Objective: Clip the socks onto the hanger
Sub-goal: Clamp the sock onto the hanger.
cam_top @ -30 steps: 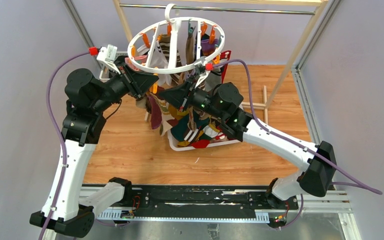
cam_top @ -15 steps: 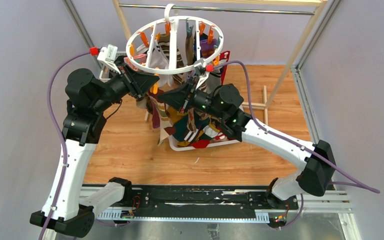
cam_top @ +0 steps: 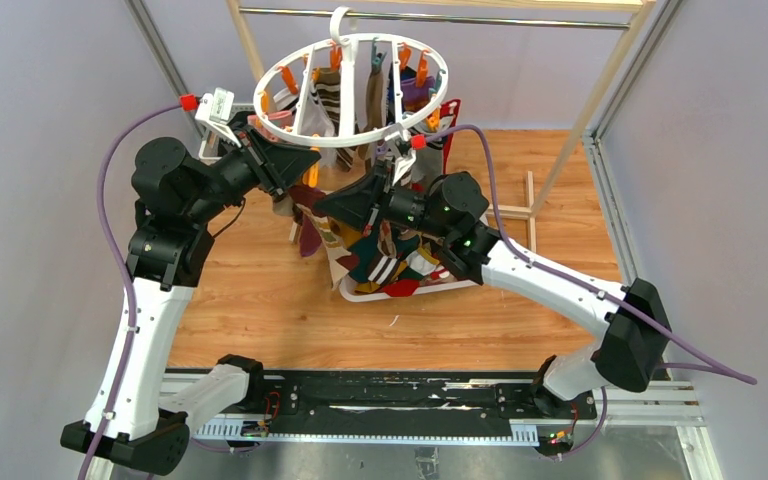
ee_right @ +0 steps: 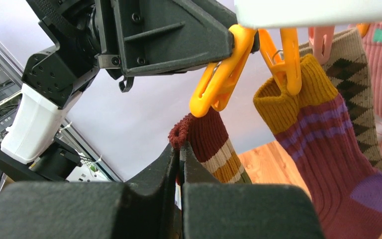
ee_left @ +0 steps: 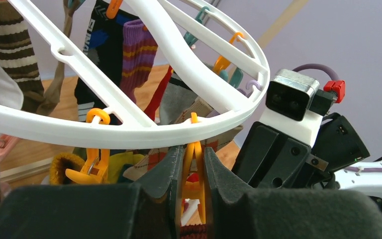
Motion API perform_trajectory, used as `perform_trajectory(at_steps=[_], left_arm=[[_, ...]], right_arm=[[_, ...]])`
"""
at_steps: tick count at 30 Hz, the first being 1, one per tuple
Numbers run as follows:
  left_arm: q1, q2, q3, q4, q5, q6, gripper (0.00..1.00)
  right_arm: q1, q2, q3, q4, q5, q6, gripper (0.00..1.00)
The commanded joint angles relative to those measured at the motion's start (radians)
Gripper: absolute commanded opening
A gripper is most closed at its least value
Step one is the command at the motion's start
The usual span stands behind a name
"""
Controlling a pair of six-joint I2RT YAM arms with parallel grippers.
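Observation:
The white round hanger [cam_top: 446, 75] hangs from the rail with several socks clipped to it. My left gripper [cam_top: 305, 160] is at its near rim [ee_left: 129, 130], shut on an orange clip [ee_left: 194, 167] and squeezing its handles. My right gripper [cam_top: 325, 205] is shut on the cuff of a dark red sock [ee_right: 206, 137] with cream and mustard stripes. It holds the cuff up just under that clip's mouth [ee_right: 219, 84]; whether the two touch I cannot tell. A mustard and maroon sock [ee_right: 318, 134] hangs from the neighbouring orange clip.
A white basket [cam_top: 400, 292] of mixed socks sits on the wooden table under the hanger. The rack's wooden poles [cam_top: 245, 40] and metal rail [cam_top: 480, 18] stand behind. Grey walls close in left and right. A brown argyle sock [ee_right: 350, 74] hangs close by.
The hanger ring has hardly moved. My right gripper has moved a little away from the left gripper with the red sock. The left gripper has stayed on the clip.

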Motion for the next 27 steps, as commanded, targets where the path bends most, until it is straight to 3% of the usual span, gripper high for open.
perform_trajectory(at_steps=[1,27], left_arm=[[-0.003,-0.02,-0.004,0.008,0.073,-0.019,0.0],[-0.001,-0.021,-0.007,0.042,0.105,-0.06,0.0]], right_arm=[[-0.026,0.028,-0.012,0.099,-0.022,0.055,0.0],[-0.047,0.055,-0.07,0.223,0.023,0.114,0.0]])
